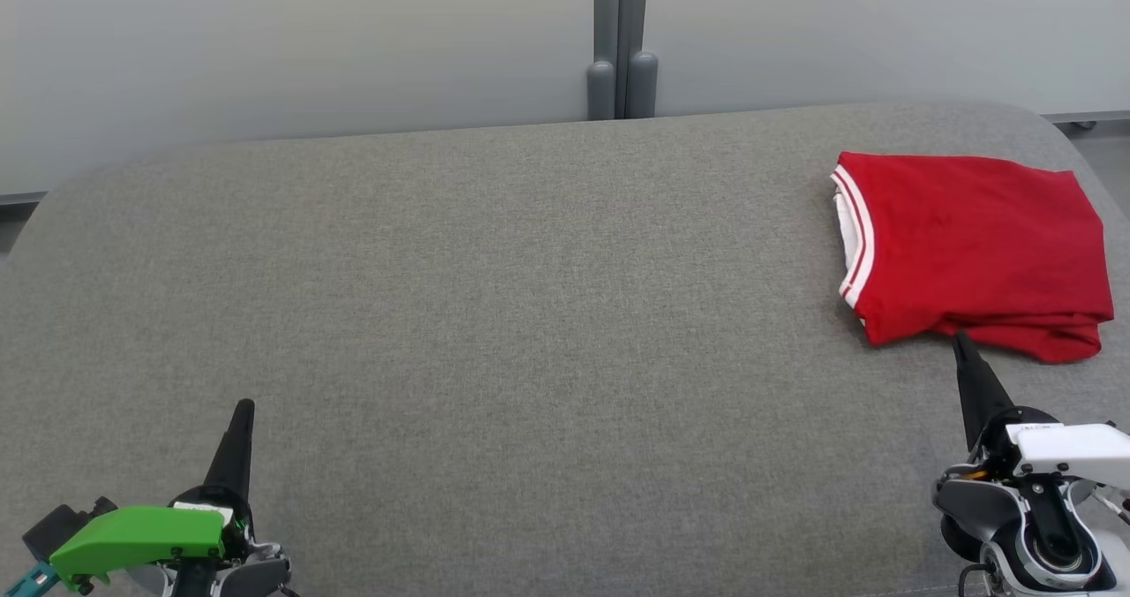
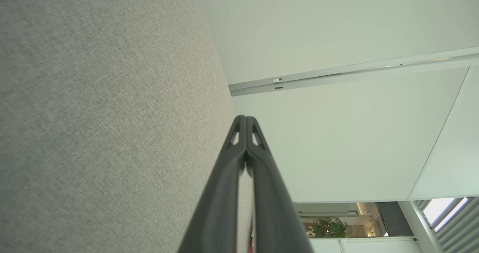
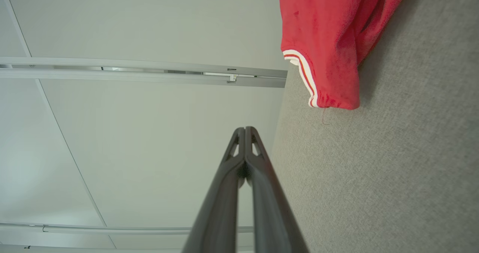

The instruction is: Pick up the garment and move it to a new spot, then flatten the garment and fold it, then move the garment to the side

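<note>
Red garment (image 1: pixel 971 244) w/ white-striped trim: folded into a rough rectangle, lying flat at approx 2 o'clock in head view, near far-R corner of grey fabric surface (image 1: pixel 530 314). Striped edge toward 9 o'clock, near hem a bit bunched at its 5 o'clock corner. R gripper (image 1: pixel 958 341) at approx 4 o'clock: fingers pressed together, closed on nothing, tip pointing toward 12, just beside garment's near edge at its 7 o'clock corner. Touching or not: can't tell from head view. In R wrist view, closed tip apart from cloth, garment up at 1 o'clock w/ striped corner nearest, a strip of grey fabric btw the two. L gripper (image 1: pixel 244 407) at approx 7 o'clock, low over surface: likewise closed and empty, tip toward 12, well apart from garment. Green cover (image 1: pixel 137 535) on its wrist, at 8 o'clock of frame. In L wrist view, fingers tight together, grey fabric on 9 o'clock side, pale panels on 3 o'clock side. Behind surface at 12 o'clock: pale wall (image 1: pixel 265 49) w/ grey vertical post (image 1: pixel 621 41).
</note>
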